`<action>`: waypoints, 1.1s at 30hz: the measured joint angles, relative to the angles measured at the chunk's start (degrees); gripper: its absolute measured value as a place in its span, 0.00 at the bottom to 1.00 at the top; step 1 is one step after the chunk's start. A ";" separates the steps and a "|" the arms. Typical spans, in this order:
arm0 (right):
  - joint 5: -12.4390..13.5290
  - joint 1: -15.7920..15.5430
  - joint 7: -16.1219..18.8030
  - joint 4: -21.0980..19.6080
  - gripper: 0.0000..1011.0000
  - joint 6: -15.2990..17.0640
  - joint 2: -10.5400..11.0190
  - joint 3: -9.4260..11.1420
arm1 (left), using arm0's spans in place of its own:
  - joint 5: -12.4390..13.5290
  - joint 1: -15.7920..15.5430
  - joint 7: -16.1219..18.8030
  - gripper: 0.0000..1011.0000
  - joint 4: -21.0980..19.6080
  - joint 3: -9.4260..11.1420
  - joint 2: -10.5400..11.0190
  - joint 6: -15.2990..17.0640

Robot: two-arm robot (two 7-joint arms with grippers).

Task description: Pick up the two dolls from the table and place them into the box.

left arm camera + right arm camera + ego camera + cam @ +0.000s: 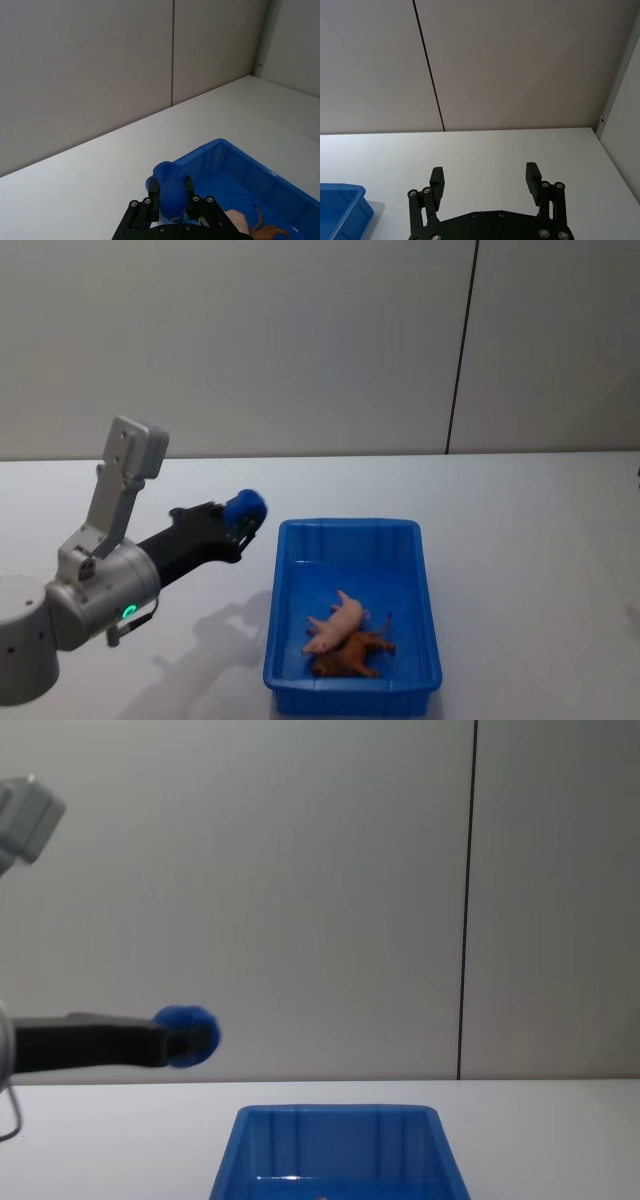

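One doll (246, 507) is clamped between the left gripper's (240, 522) jaws, raised left of the box (290, 600), where two dolls (345, 638) are laid

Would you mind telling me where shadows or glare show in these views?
Head view: the left gripper, shut on a blue doll, casts a soft grey shadow on the table left of the box. Right wrist view: a faint shadow lies beside the box's corner, with the right gripper open. Chest view: small glints on the box's inner wall.

The bright blue rectangular plastic box (283, 580) looked glossy; the plain white table (520, 540) was smooth and matt.
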 joint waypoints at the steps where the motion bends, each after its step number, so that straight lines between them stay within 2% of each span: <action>1: 0.00 0.00 0.00 0.00 0.99 0.00 0.00 0.00 | -0.02 -0.69 -1.21 0.28 0.44 0.12 -0.40 -0.10; 2: 0.00 0.00 0.00 0.00 0.99 0.00 0.00 0.00 | -0.02 -0.69 -1.21 0.28 0.44 0.12 -0.40 -0.10; 9: 0.00 0.00 0.00 0.00 0.99 0.00 0.00 0.00 | 0.01 -3.71 -7.27 0.24 3.02 0.81 -2.28 -0.30; 20: 0.00 0.00 0.00 0.00 0.99 0.00 0.00 0.00 | 1.90 -10.53 -18.64 0.18 11.46 2.85 -6.72 0.99; 28: 0.00 0.00 0.00 0.00 0.99 0.00 0.00 0.00 | 4.12 -16.55 -26.68 0.41 20.73 4.83 -10.78 1.96; 31: 0.00 0.00 0.00 0.00 0.99 0.00 0.00 0.00 | 4.54 -17.76 -28.15 0.48 22.61 5.22 -11.59 2.04; 33: 0.00 0.00 0.00 0.00 0.99 0.00 0.00 0.00 | 4.90 -18.80 -29.36 0.59 24.25 5.57 -12.27 2.12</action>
